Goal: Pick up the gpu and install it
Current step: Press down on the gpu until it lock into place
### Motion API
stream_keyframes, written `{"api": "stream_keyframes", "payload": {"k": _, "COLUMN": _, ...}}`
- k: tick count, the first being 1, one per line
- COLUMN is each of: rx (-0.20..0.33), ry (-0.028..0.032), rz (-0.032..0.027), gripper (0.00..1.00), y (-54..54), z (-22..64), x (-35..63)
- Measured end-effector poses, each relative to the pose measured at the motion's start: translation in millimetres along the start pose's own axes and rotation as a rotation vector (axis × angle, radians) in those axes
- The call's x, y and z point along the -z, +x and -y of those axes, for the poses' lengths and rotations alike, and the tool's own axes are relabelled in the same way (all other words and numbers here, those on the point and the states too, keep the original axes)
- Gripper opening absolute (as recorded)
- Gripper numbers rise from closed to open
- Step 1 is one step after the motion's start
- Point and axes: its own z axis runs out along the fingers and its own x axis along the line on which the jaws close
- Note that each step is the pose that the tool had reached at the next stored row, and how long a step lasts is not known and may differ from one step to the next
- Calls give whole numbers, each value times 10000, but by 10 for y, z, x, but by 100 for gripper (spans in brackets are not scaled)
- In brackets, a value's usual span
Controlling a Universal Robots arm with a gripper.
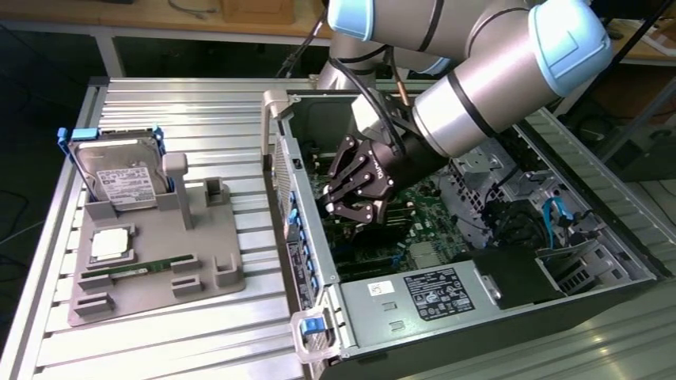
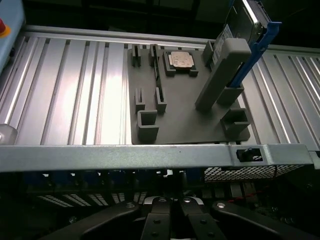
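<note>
Reaching down into the open computer case (image 1: 317, 142), I keep my gripper (image 1: 354, 207) clenched shut low over the motherboard (image 1: 423, 226), close to the case's slotted rear wall. Whether the gpu sits pinched beneath my fingers I cannot tell — its stand on the grey fixture (image 1: 148, 277) looks vacant. The hard drive (image 1: 119, 178) in its blue frame, the CPU (image 1: 111, 245) and the RAM stick (image 1: 138, 271) rest on that fixture, well apart — only the case's rim (image 2: 150, 156) crowds me.

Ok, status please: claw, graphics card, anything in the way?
Claw shut, low inside the computer case, above the motherboard. Grip on the card: cannot tell. Hard drive and memory stick sit on the grey stand, apart.
</note>
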Motion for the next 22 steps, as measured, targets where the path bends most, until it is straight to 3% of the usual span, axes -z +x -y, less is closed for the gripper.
{"api": "stream_keyframes", "payload": {"k": 1, "rx": 1, "ry": -17, "rz": 7, "gripper": 11, "y": -1, "z": 7, "x": 1}}
{"api": "stream_keyframes", "payload": {"k": 2, "rx": 4, "ry": -75, "rz": 27, "gripper": 11, "y": -1, "z": 23, "x": 6}}
{"api": "stream_keyframes", "payload": {"k": 4, "rx": 0, "ry": -246, "rz": 54, "gripper": 11, "y": -2, "z": 52, "x": 22}}
{"api": "stream_keyframes", "payload": {"k": 6, "rx": -14, "ry": -380, "rz": 61, "gripper": 11, "y": -4, "z": 80, "x": 41}}
{"api": "stream_keyframes", "payload": {"k": 8, "rx": -24, "ry": -464, "rz": 63, "gripper": 11, "y": -4, "z": 93, "x": 49}}
{"api": "stream_keyframes", "payload": {"k": 22, "rx": -15, "ry": -483, "rz": 78, "gripper": 11, "y": 3, "z": 127, "x": 1}}
